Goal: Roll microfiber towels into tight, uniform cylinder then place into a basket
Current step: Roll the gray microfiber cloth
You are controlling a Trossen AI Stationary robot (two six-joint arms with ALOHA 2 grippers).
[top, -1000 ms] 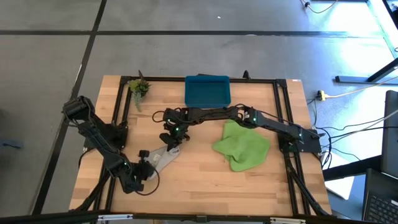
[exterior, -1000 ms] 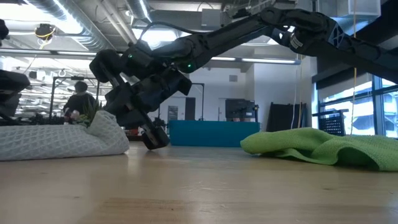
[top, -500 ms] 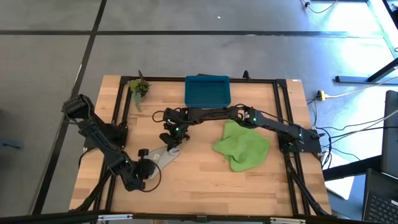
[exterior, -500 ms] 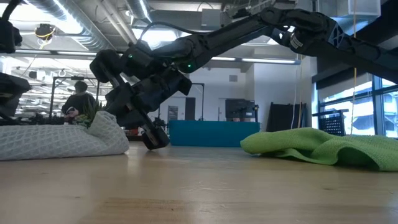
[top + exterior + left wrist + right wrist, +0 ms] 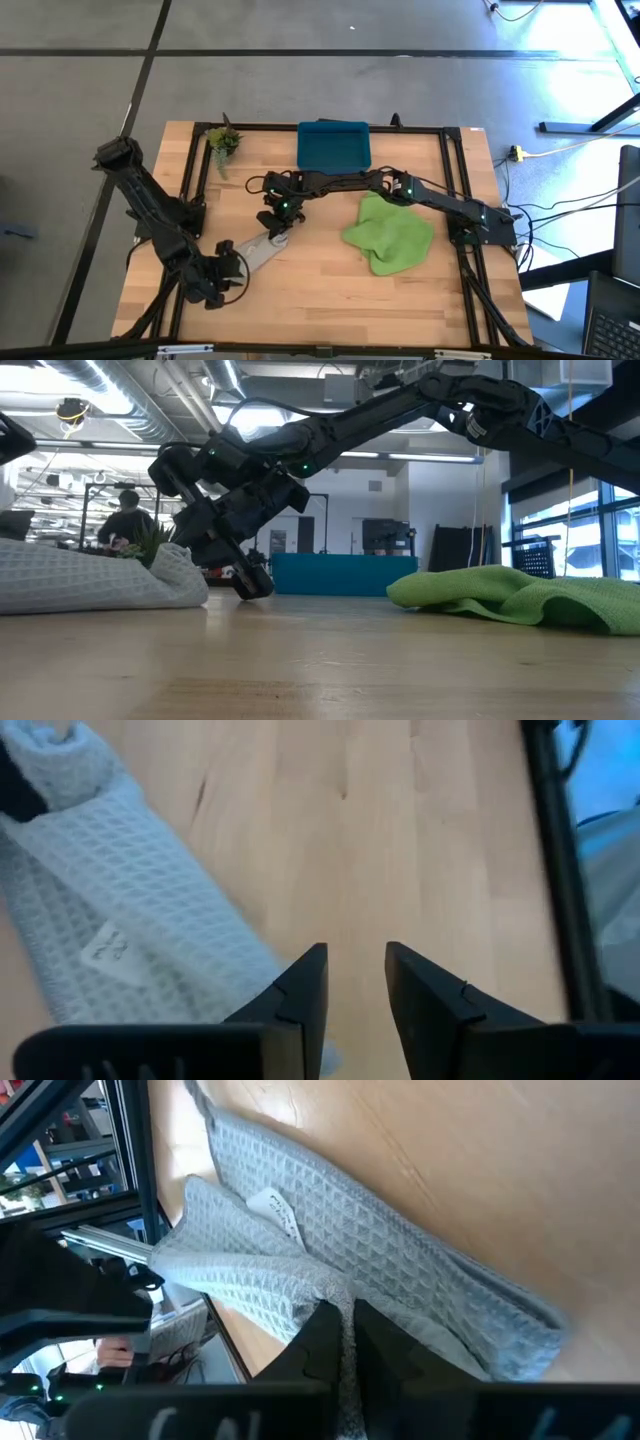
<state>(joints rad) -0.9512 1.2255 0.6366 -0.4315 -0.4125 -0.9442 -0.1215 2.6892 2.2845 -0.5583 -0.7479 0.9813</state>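
Note:
The light grey towel (image 5: pixel 258 246) lies folded into a long strip on the wooden table, left of centre. My right gripper (image 5: pixel 345 1342) is shut on its far right end, also seen low over the table in the low view (image 5: pixel 250 584). My left gripper (image 5: pixel 355 982) stands open above the table just off the strip's near left end (image 5: pixel 226 250), with nothing between its fingers. The lime green towel (image 5: pixel 390 235) lies crumpled on the table's right half. The teal basket (image 5: pixel 334 146) stands at the far edge. My right gripper pinches a bunched fold at the grey towel's far right end (image 5: pixel 318 1292) between its two fingers. The fingers slant down from the table's far right side. The held end (image 5: pixel 176 558) is a little raised and the remainder of the strip lies on the table.
A small green plant sprig (image 5: pixel 222 140) lies at the far left corner. A black frame rail (image 5: pixel 196 170) runs along the table's edges. Bare wood (image 5: pixel 330 290) stretches along the near side. A person (image 5: pixel 126 518) shows in the room beyond.
My left gripper has risen from the grey towel's near left end and drawn back toward the table's near left corner, turning as it went. The towel's near left end now lies uncovered on the table.

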